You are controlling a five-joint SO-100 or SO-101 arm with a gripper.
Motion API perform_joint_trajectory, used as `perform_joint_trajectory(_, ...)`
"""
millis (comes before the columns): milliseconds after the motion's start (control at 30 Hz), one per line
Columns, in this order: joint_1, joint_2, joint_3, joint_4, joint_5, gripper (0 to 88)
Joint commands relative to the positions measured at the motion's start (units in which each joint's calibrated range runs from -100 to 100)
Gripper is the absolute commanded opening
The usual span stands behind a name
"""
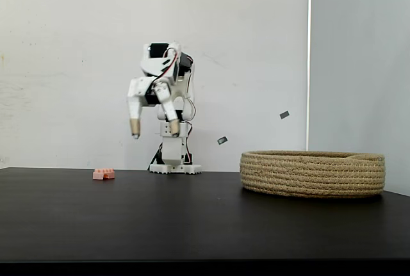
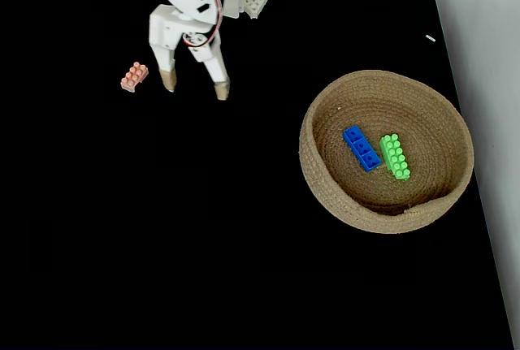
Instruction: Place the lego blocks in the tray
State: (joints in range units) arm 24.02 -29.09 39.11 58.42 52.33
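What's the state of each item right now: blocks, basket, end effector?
Pink block: flat on the table, outside the basket, untouched.
Blue block: lying in the basket.
Green block: lying in the basket, beside the blue one.
Basket: upright on the table, holding two blocks.
End effector: open, empty, raised above the table near the pink block.

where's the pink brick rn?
On the black table, outside the basket: the pink brick lies upper left in the top-down fixed view, just left of the open tool.
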Motion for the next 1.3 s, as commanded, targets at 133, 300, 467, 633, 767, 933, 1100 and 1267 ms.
perform_joint_trajectory(133, 15.5, -3.8, 9.9, -3.7, 6.7, 30.9)
perform_joint_trajectory(300, 19.5, -3.0, 11.4, -3.7, 10.0, 30.8)
perform_joint_trajectory(467, 22.0, -1.5, 9.4, -3.7, 11.4, 30.8)
perform_joint_trajectory(633, 24.2, 1.6, 7.2, -4.7, 12.7, 30.8)
perform_joint_trajectory(767, 24.9, 5.4, 5.9, -6.6, 13.0, 30.8)
perform_joint_trajectory(933, 25.5, 10.1, 3.0, -6.7, 13.2, 30.3)
perform_joint_trajectory(1100, 24.6, 12.6, 3.3, -8.3, 13.1, 26.4)
perform_joint_trajectory(1267, 23.6, 13.1, 6.0, -11.5, 12.6, 21.7)
